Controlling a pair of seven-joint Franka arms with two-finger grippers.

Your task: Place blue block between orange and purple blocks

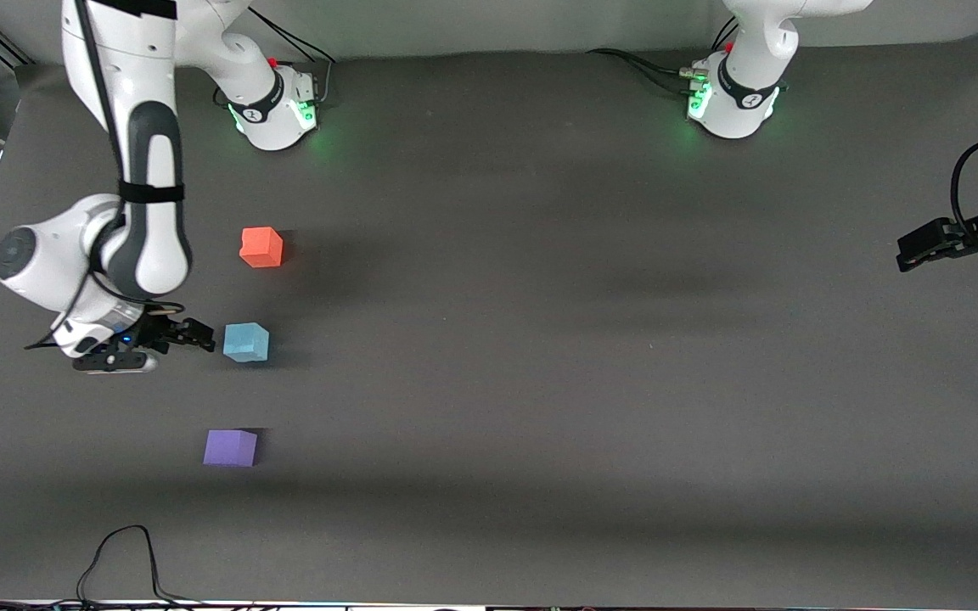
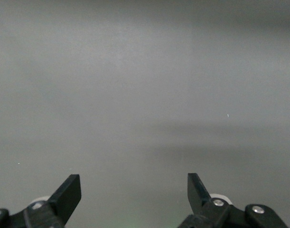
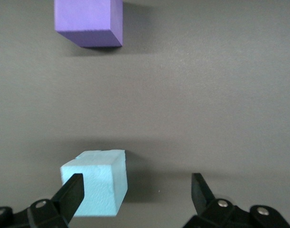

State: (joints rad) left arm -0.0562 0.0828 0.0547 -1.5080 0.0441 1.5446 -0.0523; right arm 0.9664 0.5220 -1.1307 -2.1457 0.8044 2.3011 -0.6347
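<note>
The blue block (image 1: 246, 343) sits on the dark worktop (image 1: 540, 339), pretty much in line between the orange block (image 1: 261, 247) and the purple block (image 1: 230, 447), with the purple one nearest the front camera. The right gripper (image 1: 200, 338) is just beside it, fingers spread wide and holding nothing; in the right wrist view the block (image 3: 96, 183) is off-centre, partly covered by one finger (image 3: 71, 192). The left gripper (image 1: 909, 252) waits at the left arm's end, fingers wide too. No readable writing on the blocks.
</note>
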